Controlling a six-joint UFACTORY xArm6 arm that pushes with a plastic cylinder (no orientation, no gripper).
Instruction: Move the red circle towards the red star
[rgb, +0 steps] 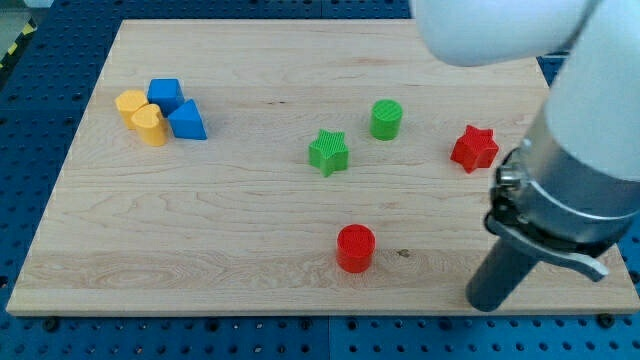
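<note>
My tip is hovering at the red circle's 4 o'clock, well apart; no gripper is showing. The approach is underway. Next, I judge, it is needing the circle's 8 o'clock side, pushing toward the red star at 1 o'clock.

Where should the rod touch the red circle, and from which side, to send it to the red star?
There are no jaws, so push, not grip. The red star lies up and right of the red circle. Probably best to press its lower-left wall, pushing up-right; a round block slips off-centre. My tip now stands to its lower right, apart.
</note>
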